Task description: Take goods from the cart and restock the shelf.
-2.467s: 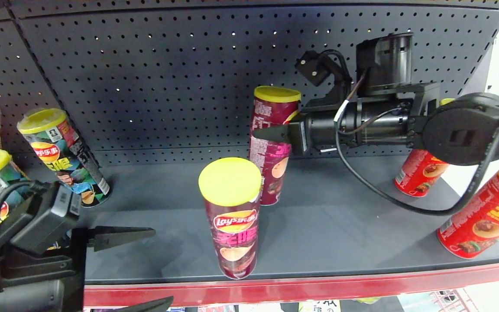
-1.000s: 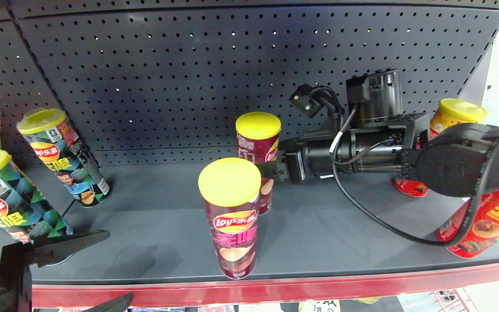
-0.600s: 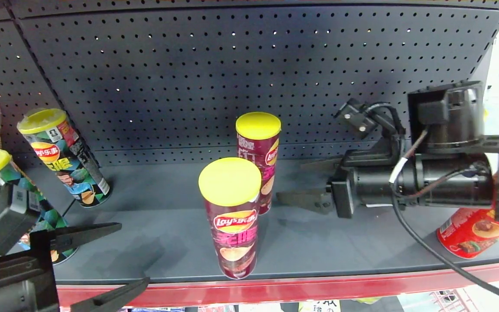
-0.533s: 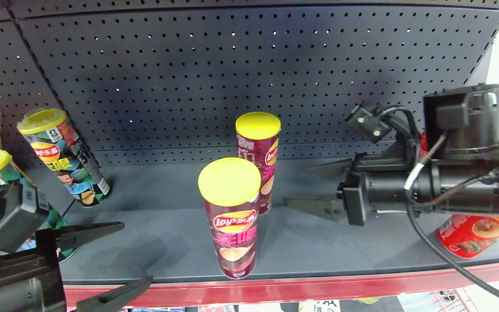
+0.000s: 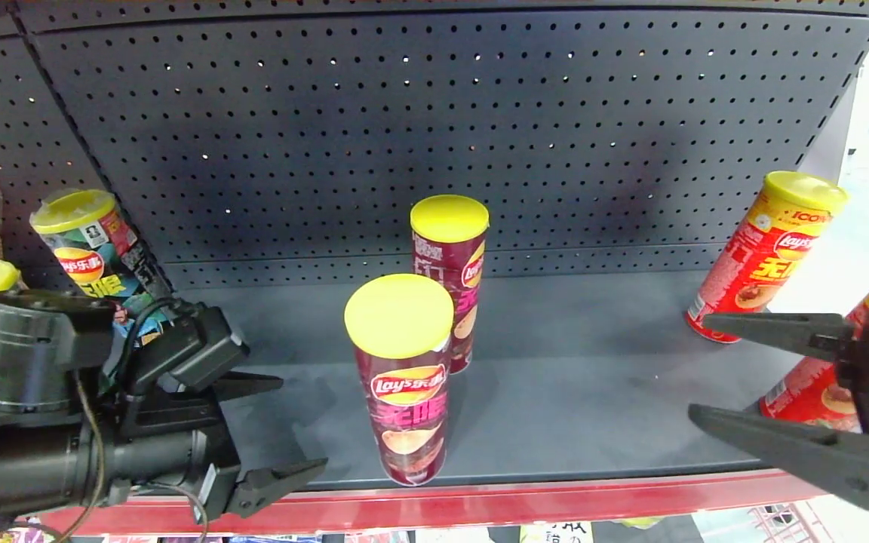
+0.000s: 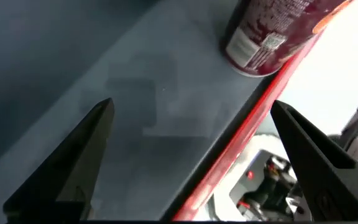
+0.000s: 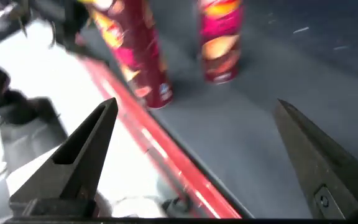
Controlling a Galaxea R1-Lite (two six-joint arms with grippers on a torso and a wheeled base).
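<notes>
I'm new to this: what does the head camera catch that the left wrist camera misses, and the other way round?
Head view: the pegboard wall, the rear maroon can, red cans, green cans and the right gripper, jaws open. Left wrist view: the front maroon can seen close up at its base, and a bright, blurred space under the red edge. Both: the grey shelf, that front can and the left gripper, jaws open.

maroon chip cans (image 5: 408,407) with yellow lids, red cans (image 5: 766,256) yellow-lidded, dark grey shelf (image 5: 578,392) red front edge, hole-dotted pegboard (image 5: 404,113)
</notes>
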